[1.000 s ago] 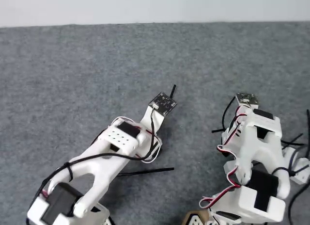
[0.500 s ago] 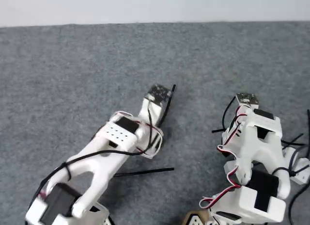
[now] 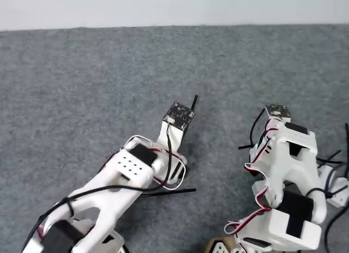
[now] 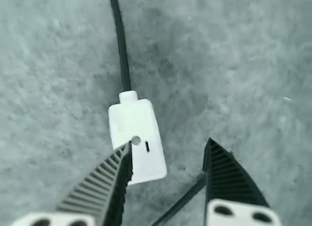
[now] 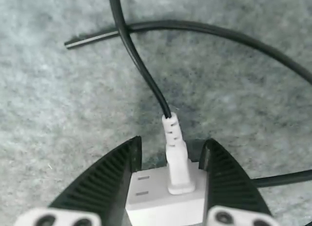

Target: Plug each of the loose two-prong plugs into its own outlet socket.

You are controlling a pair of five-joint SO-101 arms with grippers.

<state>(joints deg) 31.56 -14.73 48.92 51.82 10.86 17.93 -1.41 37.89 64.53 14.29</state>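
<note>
From above, the left arm (image 3: 131,166) comes in from 7 o'clock across the grey carpet (image 3: 82,89) and ends near the centre, while the right arm (image 3: 289,160) stands folded at 4 o'clock. A thin black cable (image 3: 174,191) lies on the carpet at 6 o'clock of the left arm's wrist. We see the left gripper (image 4: 168,144) with its jaws part open, low over the carpet. A white block (image 4: 136,133) on a black cord (image 4: 119,41) lies flat there. One ribbed finger (image 4: 109,184) overlaps its edge and the other is well clear of it. The block shows a small dark slot and a round screw head, and we cannot tell whether it is a plug or a socket. The right gripper (image 5: 171,140) pinches a white outlet block (image 5: 146,199) between its two fingers, one on each side. A white two-prong plug (image 5: 176,162) sits seated in that block, and its black lead (image 5: 141,65) runs away over the carpet and crosses a second black cable (image 5: 219,33). Beside the plug, a pair of slots (image 5: 141,184) is unfilled.
</note>
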